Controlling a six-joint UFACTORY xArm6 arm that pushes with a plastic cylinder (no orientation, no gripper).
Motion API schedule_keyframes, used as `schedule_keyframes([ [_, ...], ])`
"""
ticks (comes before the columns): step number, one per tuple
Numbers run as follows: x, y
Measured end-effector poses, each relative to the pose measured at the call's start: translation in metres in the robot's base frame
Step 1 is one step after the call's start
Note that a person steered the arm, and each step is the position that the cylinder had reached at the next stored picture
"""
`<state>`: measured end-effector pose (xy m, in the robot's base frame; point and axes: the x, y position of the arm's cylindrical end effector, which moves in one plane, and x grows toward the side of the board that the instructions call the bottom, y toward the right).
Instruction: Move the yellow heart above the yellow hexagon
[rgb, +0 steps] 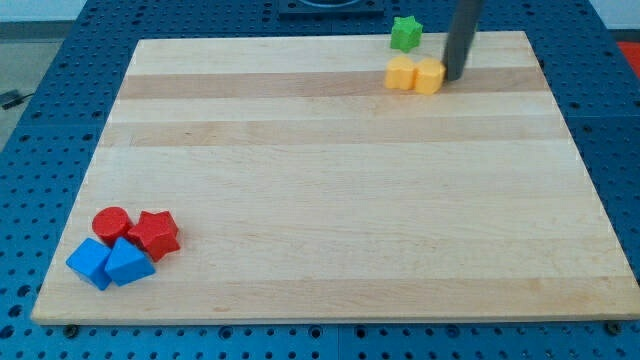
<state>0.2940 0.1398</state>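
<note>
Two yellow blocks sit side by side and touching near the view's top right of the wooden board (330, 190). The left one (400, 72) looks rounded like the heart. The right one (430, 76) looks faceted like the hexagon, though the shapes are small. My tip (452, 77) rests on the board right against the right side of the right yellow block. The dark rod rises from there out of the view's top.
A green star (405, 33) sits just above the yellow pair at the board's top edge. At the bottom left a red cylinder (111, 223), a red star (154, 234) and two blue blocks (89, 263) (130, 265) are clustered together.
</note>
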Motion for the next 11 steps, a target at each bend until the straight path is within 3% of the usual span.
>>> schedule_keyframes([
  [2, 0.016, -0.13],
  [3, 0.016, -0.133],
  [4, 0.016, -0.08],
  [5, 0.002, -0.039],
  [6, -0.037, -0.052],
  [8, -0.015, -0.214],
  [9, -0.036, -0.208],
  [10, -0.057, -0.147],
  [11, -0.032, -0.098],
])
